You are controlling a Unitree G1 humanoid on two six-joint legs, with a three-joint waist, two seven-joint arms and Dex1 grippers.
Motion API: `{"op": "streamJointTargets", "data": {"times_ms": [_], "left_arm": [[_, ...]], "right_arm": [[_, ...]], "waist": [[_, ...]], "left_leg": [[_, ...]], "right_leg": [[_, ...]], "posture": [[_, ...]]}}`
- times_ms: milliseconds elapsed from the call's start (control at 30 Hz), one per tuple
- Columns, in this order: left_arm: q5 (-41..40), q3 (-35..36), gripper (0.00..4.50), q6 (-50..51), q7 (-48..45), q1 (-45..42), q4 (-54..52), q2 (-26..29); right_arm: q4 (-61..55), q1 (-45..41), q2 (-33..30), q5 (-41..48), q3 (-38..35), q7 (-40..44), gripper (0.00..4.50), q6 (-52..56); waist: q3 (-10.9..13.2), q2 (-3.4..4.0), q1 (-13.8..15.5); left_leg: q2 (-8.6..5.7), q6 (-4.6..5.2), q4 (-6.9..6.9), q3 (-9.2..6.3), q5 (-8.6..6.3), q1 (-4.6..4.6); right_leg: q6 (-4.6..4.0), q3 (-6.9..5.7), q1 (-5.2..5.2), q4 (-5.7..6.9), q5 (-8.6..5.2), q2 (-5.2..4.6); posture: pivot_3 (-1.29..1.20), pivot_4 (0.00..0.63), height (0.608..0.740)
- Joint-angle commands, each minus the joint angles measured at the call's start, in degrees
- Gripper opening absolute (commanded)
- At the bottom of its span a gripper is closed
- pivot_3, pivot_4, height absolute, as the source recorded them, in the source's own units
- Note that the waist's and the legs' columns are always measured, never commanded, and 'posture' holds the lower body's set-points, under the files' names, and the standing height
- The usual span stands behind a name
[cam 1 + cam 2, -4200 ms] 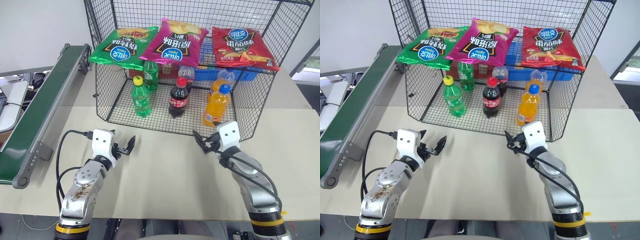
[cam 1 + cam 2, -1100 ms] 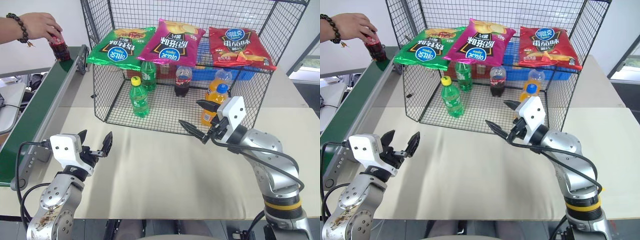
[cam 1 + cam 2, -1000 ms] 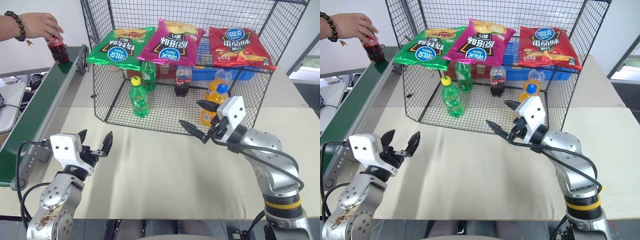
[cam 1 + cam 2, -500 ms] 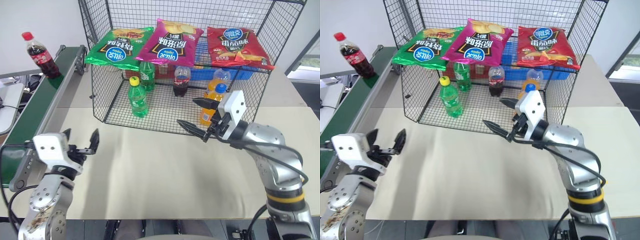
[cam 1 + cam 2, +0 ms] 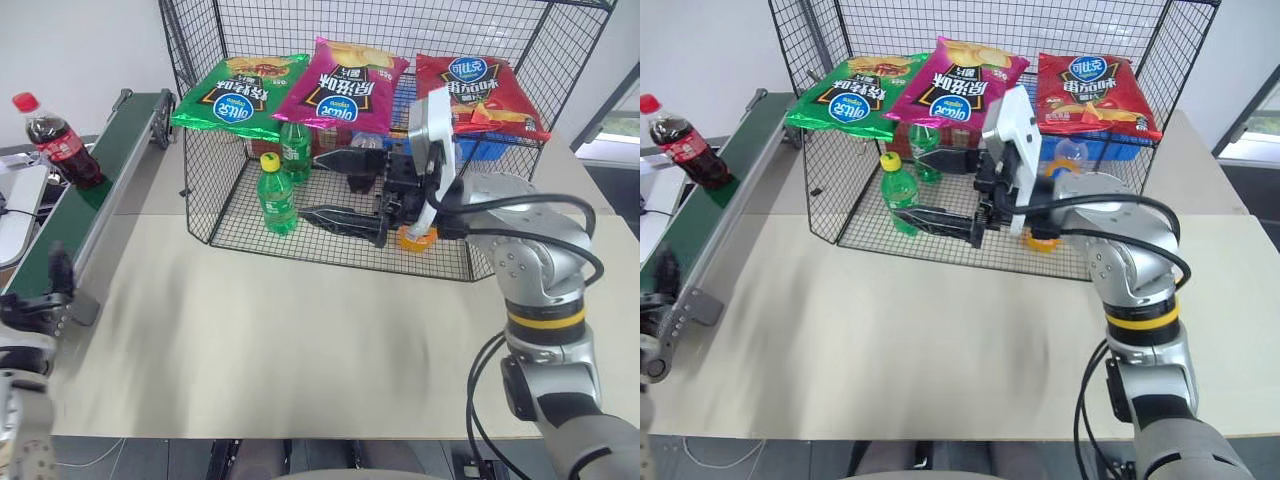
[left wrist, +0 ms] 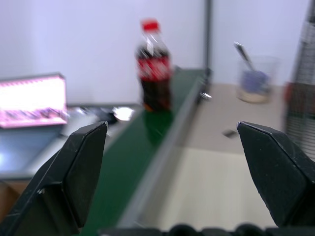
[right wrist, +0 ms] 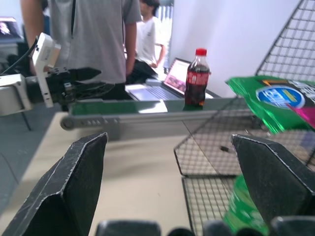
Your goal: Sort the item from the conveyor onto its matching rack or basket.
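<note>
While right arm (image 5: 345,187) points left | jaws spread | basket (image 5: 250,215) behind

Cola bottle (image 5: 52,143), red cap and label, stands upright on the green conveyor (image 5: 90,200), well apart from the black mesh basket (image 5: 215,190).

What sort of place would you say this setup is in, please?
Probably a robotics lab or test room staged as a shop sorting station: a conveyor carrying a cola bottle, a wire basket stocked with crisp bags, and people with a laptop behind.
</note>
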Motion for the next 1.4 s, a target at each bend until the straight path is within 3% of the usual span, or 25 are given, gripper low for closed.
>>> {"op": "streamJointTargets", "data": {"times_ms": [33, 600, 1367, 1400], "left_arm": [[-3.69, 3.4, 4.5, 1.15, -1.38, 0.15, 2.36, 1.99], [-6.75, 7.04, 4.5, -0.51, -12.16, -1.68, 21.19, 12.57], [-2.02, 6.78, 4.5, -3.56, -13.94, -6.2, 31.49, 14.33], [-2.29, 6.88, 4.24, -3.64, -14.03, -6.18, 31.59, 14.01]], "right_arm": [[-0.9, -2.58, 0.73, 2.25, -0.05, 1.55, 4.44, 0.26], [0.39, -8.19, 2.73, 10.24, -4.48, 4.74, 4.44, 0.04], [-0.51, -7.83, 0.15, 11.12, -4.65, 4.25, 4.44, 1.06], [-0.55, -7.78, -0.01, 11.14, -4.64, 4.17, 4.49, 1.03]], "waist": [[0.0, 0.0, 0.0], [-0.02, -0.05, -0.09], [-0.02, -0.06, -0.08], [-0.02, -0.06, -0.07]], "left_leg": [[0.02, 0.0, 0.0, 0.0, 0.0, 0.0], [0.09, 0.0, -0.06, -0.03, 0.0, -0.02], [0.08, -0.01, -0.14, -0.02, -0.01, -0.02], [0.08, -0.01, -0.14, -0.03, -0.01, -0.02]], "right_leg": [[0.0, -0.01, -0.01, -0.01, 0.0, -0.06], [-0.01, -0.16, -0.13, 0.03, 0.01, -0.24], [-0.03, -0.35, -0.2, 0.03, 0.02, -0.75], [-0.03, -0.36, -0.2, 0.03, 0.02, -0.75]], "posture": [[0.0, 0.15, 0.74], [0.0, 0.15, 0.74], [0.0, 0.15, 0.74], [0.0, 0.15, 0.74]]}}
